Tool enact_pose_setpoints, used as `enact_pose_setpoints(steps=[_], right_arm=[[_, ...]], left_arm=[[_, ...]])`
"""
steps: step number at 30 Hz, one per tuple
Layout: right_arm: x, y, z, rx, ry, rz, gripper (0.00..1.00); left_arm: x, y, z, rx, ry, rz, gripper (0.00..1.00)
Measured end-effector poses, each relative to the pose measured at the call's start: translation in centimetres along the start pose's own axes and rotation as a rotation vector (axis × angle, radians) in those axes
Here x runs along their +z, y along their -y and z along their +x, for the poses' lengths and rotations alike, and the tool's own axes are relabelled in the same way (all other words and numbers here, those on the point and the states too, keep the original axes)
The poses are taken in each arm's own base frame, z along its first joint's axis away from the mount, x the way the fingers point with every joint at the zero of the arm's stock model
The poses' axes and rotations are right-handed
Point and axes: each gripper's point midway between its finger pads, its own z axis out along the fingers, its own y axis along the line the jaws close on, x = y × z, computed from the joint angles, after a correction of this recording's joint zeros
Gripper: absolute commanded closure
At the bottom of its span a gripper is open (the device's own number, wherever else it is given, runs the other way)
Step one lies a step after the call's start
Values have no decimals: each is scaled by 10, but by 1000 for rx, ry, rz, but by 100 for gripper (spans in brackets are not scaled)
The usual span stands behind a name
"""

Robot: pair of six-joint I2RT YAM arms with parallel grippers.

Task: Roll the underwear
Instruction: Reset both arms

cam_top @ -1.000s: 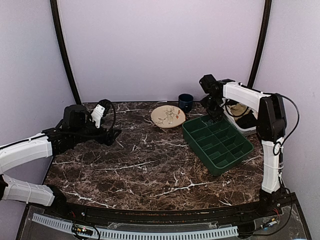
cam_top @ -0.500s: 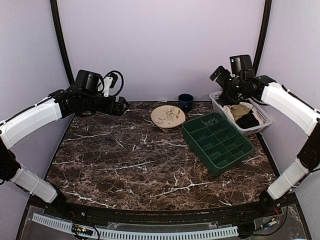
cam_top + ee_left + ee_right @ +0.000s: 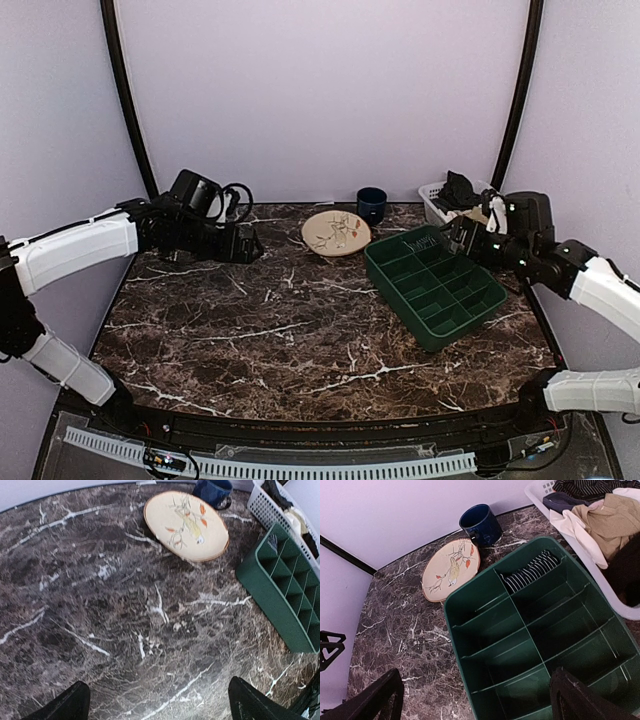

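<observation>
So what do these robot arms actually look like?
The left arm and right arm have white shells on long segments and black joints. A black cable loops at the left wrist. The left gripper and right gripper are black, with pointed fingers.

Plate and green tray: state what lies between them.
Nothing lies there: only a bare strip of marble table separates the plate from the green tray. The left wrist view shows it best. The mug sits off that line.

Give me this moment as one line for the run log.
left gripper: open, empty, above table | right gripper: open, empty, above green organizer | underwear: rolled, in organizer's far-end compartment | basket: other clothes
</observation>
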Motion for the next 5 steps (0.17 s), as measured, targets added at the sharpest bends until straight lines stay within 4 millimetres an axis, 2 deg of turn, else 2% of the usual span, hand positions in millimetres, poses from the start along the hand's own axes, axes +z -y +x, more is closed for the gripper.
enact_pose_setpoints(steps=[2, 5], right_arm=[[-6, 9, 17, 0, -27, 3, 0], [-11, 18, 30, 9, -47, 14, 0]], left_arm=[[9, 0, 19, -6, -49, -2, 1], [16, 6, 40, -5, -99, 7, 1]])
